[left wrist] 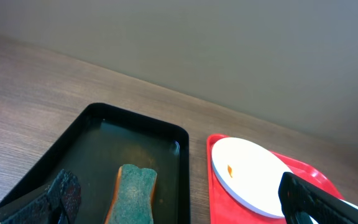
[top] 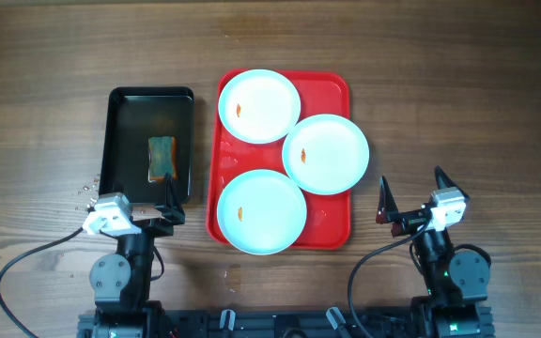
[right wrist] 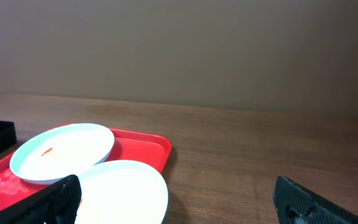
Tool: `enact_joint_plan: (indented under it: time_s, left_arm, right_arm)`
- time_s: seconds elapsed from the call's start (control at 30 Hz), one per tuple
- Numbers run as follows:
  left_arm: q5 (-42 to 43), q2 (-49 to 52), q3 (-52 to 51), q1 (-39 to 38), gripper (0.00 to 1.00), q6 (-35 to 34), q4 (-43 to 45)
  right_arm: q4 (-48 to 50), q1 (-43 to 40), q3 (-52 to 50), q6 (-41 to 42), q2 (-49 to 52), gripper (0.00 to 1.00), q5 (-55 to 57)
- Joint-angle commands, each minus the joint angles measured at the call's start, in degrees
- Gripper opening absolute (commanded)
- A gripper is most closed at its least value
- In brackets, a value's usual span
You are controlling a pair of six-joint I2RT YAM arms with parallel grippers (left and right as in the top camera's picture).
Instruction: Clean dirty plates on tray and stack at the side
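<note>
Overhead shows the tray [top: 332, 92] lying lengthwise, running near to far.

Left wrist view: sponge [left wrist: 132, 190] cut by the bottom edge, near end unseen. Near part of black tray [left wrist: 138, 118] out of frame. Near-right rim of far plate [left wrist: 247, 174] hidden behind one jaw of the left gripper [left wrist: 176, 180]; both jaws run off the lower corners. Bottom and right of red tray [left wrist: 216, 202] cut off.

Right wrist view: middle plate [right wrist: 129, 186] cut by the bottom edge, its left rim behind a jaw of the right gripper [right wrist: 176, 183].

Overhead: plates cover most of the red tray floor; middle plate hides part of its right rim. Too small to identify: specks [top: 86, 190] on worktop [top: 458, 75].
</note>
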Motion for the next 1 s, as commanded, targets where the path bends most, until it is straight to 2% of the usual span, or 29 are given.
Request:
enact_joint_plan:
  time_s: [0.0,0.17,0.27,0.37,0.4,0.53,0.63,0.77,0.97]
  left_arm:
    - [0.48,-0.35,-0.55,0.07,1.00,0.33,0.04]
    - [0.96,-0.35,-0.55,0.07,1.00,-0.09,2.54]
    - [2.32,-0.35,-0.55,0.07,1.00,-0.11,1.14]
    - [7.17,-0.35,-0.55,0.07,1.00,-0.11,1.57]
    - [9.64,-0.35,-0.37,0.07,1.00,-0.11,4.44]
    - [10.54,-0.13,3.15,0.07,1.00,-0.13,4.52]
    - [10.51,2.03,8.09,0.07,1.00,-0.11,3.98]
    - [10.54,11.50,19.78,0.07,1.00,-2.91,-2.21]
    - [12.26,31.54,41.46,0.07,1.00,-4.44,-20.87]
  right_arm:
    - [0.35,-0.17,-0.02,-1.31,0.11,1.00,0.90]
    - [0.13,-0.17,-0.02,-1.14,0.13,1.00,1.07]
    - [0.33,-0.17,-0.02,-0.92,0.20,1.00,-0.15]
    - [1.16,-0.17,-0.02,6.69,0.48,1.00,-5.88]
    - [2.51,-0.17,0.04,9.66,0.48,1.00,-9.94]
    - [1.75,-0.17,2.89,9.57,0.72,1.00,-13.70]
    - [-1.16,-0.17,8.76,9.66,3.21,1.00,-13.79]
    - [-8.74,-0.17,21.33,9.64,12.52,1.00,-15.56]
    - [-27.34,-0.17,43.56,9.64,32.41,1.00,-20.28]
